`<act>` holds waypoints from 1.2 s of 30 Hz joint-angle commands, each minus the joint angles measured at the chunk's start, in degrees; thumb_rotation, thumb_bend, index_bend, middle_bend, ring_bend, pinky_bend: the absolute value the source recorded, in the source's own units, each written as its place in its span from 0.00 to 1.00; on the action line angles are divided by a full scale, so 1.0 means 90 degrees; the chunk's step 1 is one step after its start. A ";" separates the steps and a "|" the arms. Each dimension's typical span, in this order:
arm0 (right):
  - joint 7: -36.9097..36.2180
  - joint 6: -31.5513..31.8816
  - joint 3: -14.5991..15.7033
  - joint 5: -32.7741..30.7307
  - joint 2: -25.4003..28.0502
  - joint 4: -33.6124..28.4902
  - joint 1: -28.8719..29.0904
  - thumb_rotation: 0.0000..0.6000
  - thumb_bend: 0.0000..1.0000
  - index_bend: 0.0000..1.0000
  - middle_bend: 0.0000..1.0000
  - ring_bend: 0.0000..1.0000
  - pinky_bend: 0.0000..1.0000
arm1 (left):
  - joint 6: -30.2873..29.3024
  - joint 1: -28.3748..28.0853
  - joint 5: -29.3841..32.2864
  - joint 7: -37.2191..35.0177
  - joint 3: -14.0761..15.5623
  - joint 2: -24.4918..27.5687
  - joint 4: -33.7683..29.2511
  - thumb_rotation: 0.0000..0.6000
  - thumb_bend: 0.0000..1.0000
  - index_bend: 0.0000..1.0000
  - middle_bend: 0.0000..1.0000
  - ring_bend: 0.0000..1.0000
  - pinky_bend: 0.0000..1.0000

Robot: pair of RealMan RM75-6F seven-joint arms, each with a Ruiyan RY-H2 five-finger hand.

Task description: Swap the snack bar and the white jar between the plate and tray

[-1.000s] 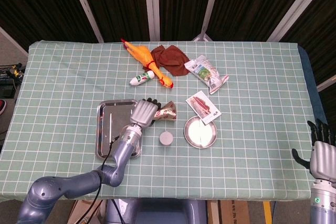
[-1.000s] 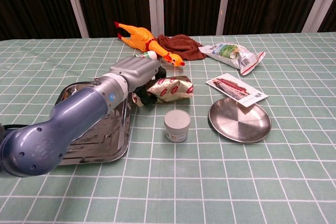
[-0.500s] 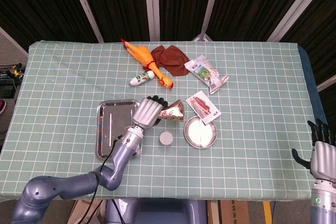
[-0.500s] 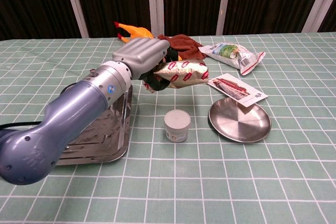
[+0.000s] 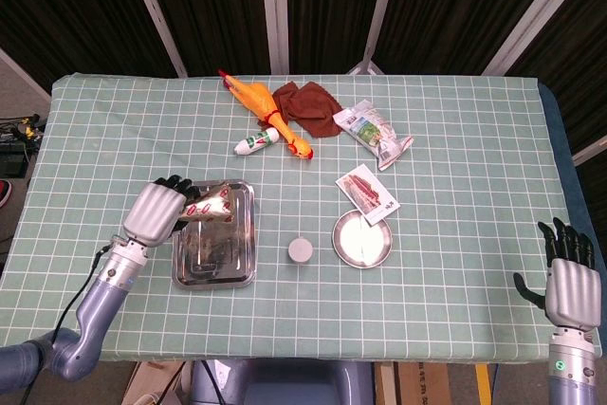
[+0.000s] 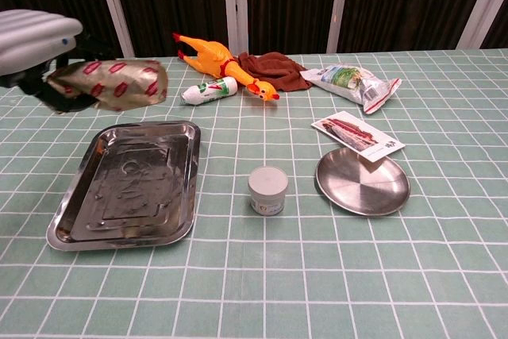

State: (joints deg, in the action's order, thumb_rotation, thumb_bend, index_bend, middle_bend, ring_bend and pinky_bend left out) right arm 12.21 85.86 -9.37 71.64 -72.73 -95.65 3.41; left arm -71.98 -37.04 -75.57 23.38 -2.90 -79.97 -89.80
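This looks like a robotics lab or test bay, not a home. The desk is draped in a pale green cloth with a white grid. Beyond the grey left hand, dark corrugated panels framed by bare metal struts close off the back. Far to that hand's right, an unrelated mix of props sits out: a yellow rubber chicken toy, a crumpled brown rag and a printed foil pouch (odd company for each other).
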 commanded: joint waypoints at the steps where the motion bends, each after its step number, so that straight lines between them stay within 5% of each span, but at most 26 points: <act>1: -0.0005 -0.0026 -0.0006 -0.0018 -0.0022 0.0028 0.0016 1.00 0.28 0.15 0.07 0.04 0.00 | 0.0015 0.0192 -0.0337 -0.0470 0.0231 -0.0166 0.0591 1.00 0.60 0.49 0.36 0.32 0.50; 11: -0.0068 0.0008 -0.0015 0.0010 -0.0009 0.0030 -0.0003 1.00 0.28 0.15 0.07 0.04 0.00 | 0.0228 0.0218 -0.0826 -0.1389 0.0315 -0.1075 0.2083 1.00 0.59 0.48 0.31 0.28 0.49; 16: -0.0087 -0.0023 -0.0018 -0.0013 0.0009 0.0039 -0.0002 1.00 0.28 0.15 0.07 0.04 0.00 | 0.0436 0.0236 -0.0843 -0.1499 0.0341 -0.1260 0.2380 1.00 0.55 0.44 0.23 0.18 0.44; 22: -0.0117 -0.0017 -0.0031 -0.0022 0.0035 0.0018 -0.0010 1.00 0.28 0.15 0.07 0.04 0.00 | 0.0608 0.0274 -0.0744 -0.1339 0.0295 -0.1161 0.2231 1.00 0.54 0.42 0.20 0.16 0.46; 29: -0.0090 -0.0039 0.0017 0.0040 0.0068 -0.0009 -0.0009 1.00 0.28 0.15 0.07 0.04 0.00 | 0.1127 0.0248 -0.0288 -0.0744 0.0195 -0.0770 0.1495 1.00 0.44 0.35 0.06 0.00 0.22; 36: 0.0008 -0.0061 0.0068 0.0070 0.0130 -0.0066 -0.0012 1.00 0.25 0.15 0.07 0.04 0.00 | 0.1184 0.0271 -0.0083 -0.0535 0.0057 -0.0496 0.0845 1.00 0.33 0.32 0.03 0.00 0.16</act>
State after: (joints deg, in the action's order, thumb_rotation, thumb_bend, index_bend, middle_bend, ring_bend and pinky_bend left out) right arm 12.18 85.34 -8.84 72.21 -71.66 -96.15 3.31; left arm -60.76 -34.81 -76.40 18.97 -1.88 -85.43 -80.59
